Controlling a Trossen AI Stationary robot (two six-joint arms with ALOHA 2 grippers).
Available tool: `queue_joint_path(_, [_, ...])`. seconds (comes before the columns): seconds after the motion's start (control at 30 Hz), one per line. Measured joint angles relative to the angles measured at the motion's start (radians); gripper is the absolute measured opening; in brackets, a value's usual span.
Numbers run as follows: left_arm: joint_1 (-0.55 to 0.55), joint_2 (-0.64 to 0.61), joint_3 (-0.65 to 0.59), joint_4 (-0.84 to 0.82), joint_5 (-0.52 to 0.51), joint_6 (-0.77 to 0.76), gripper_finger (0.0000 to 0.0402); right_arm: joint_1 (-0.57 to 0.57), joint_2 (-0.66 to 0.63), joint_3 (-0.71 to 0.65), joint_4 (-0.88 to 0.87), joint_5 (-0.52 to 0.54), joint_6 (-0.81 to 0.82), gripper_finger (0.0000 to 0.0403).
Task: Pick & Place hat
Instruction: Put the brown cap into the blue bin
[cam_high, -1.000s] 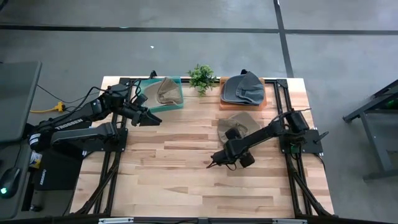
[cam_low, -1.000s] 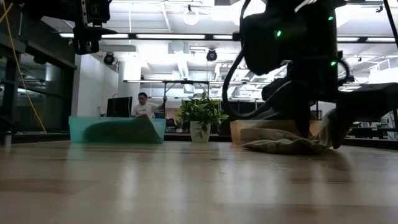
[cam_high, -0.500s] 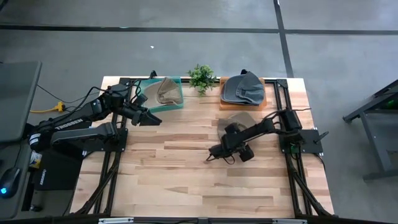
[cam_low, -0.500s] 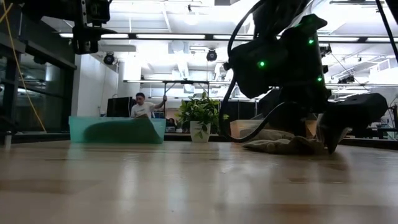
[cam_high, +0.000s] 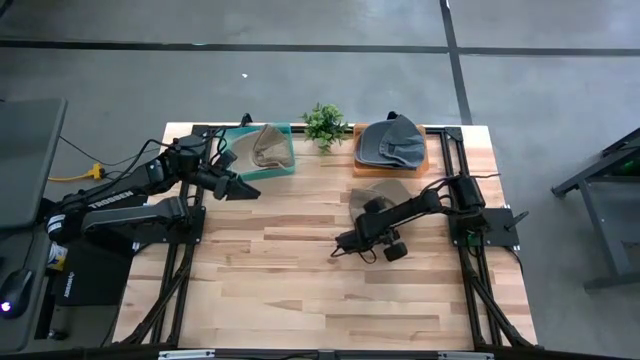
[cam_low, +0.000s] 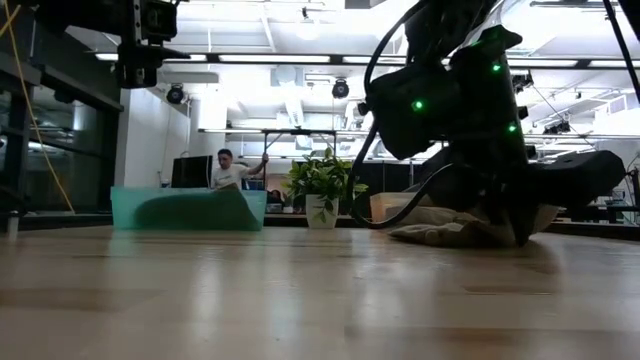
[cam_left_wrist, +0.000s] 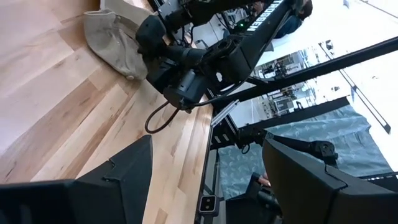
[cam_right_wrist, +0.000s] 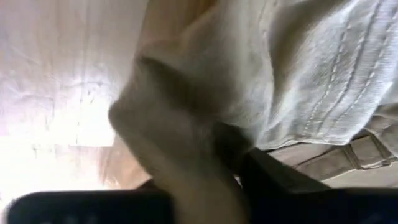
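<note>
A beige hat (cam_high: 393, 196) lies flat on the wooden table right of centre; it also shows in the low view (cam_low: 440, 233), the left wrist view (cam_left_wrist: 115, 34) and, filling the picture, the right wrist view (cam_right_wrist: 298, 74). My right gripper (cam_high: 372, 212) is down on the hat's near-left part and shut on its cloth; it also shows in the low view (cam_low: 520, 228). My left gripper (cam_high: 240, 188) hangs open and empty above the table beside a teal bin (cam_high: 285, 166), its two fingers wide apart in the left wrist view (cam_left_wrist: 208, 143). My right gripper has a raised fold of the beige hat's cloth (cam_right_wrist: 186, 168) between its fingers, one dark finger (cam_right_wrist: 267, 180) showing beside the fold. The fingers come from above, slanting down onto the hat's near-left part. The rest of the hat lies on the table.
The teal bin at the far left holds another beige hat (cam_high: 268, 146). An orange tray (cam_high: 420, 165) at the far right holds a grey hat (cam_high: 392, 142). A small potted plant (cam_high: 324, 123) stands between them. A person (cam_low: 230, 170) sits in the room beyond the table.
My right gripper has shifted a little toward the table's far edge and left and gone down onto the beige hat. In the low view the gap beside its finger has gone and it now sits in the cloth. The hat has stayed on the table.
</note>
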Motion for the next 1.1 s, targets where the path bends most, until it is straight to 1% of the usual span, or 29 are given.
queue_joint_path(0.1, [0.000, 0.000, 0.000, 0.000, -0.009, -0.004, 0.0264, 0.000, 0.000, 0.000, 0.005, -0.019, 0.032, 0.0030])
queue_joint_path(0.17, [0.000, 0.000, 0.000, 0.000, -0.012, -0.008, 0.0264, 0.000, 0.000, 0.000, 0.008, -0.022, 0.038, 0.0009])
queue_joint_path(0.5, [0.000, 0.000, 0.000, 0.000, -0.015, -0.018, 0.0264, 0.004, 0.000, 0.000, 0.014, -0.020, 0.035, 0.0003])
queue_joint_path(0.73, [0.000, 0.001, 0.000, 0.000, -0.032, -0.026, 0.0264, 0.025, -0.004, 0.001, -0.022, 0.017, 0.030, 0.0002])
queue_joint_path(0.93, [0.000, 0.001, 0.000, 0.000, -0.038, -0.033, 0.0264, 0.047, -0.065, 0.001, -0.064, 0.050, 0.030, 0.0001])
queue_joint_path(1.1, [0.000, 0.001, 0.000, 0.000, -0.059, -0.045, 0.0264, 0.064, -0.130, 0.028, -0.131, 0.108, 0.035, 0.0001])
